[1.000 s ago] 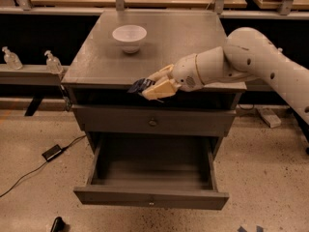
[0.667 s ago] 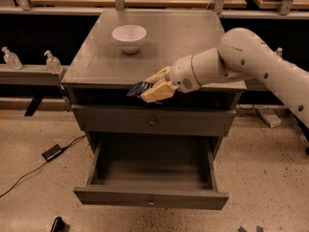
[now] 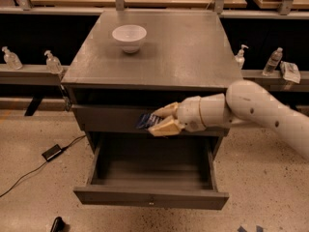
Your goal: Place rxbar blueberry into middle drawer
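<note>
My gripper [image 3: 157,121] is shut on the rxbar blueberry [image 3: 145,121], a small dark-blue wrapped bar that sticks out to the left between the tan fingers [image 3: 165,111]. The gripper hangs in front of the closed upper drawer front [image 3: 106,117], just above the back part of the open middle drawer [image 3: 150,197]. That drawer is pulled out below, dark grey, with a tiny pale knob on its front panel; its inside shows nothing in it. The white arm reaches in from the right.
A white bowl [image 3: 129,36] stands on the grey cabinet top [image 3: 193,47] at the back left. Small bottles stand on ledges to the left [image 3: 52,62] and right [image 3: 273,61]. A black adapter with cable [image 3: 51,152] lies on the floor at the left.
My gripper has moved down with the bar, from the level of the cabinet's top edge to in front of the upper drawer front, over the open drawer.
</note>
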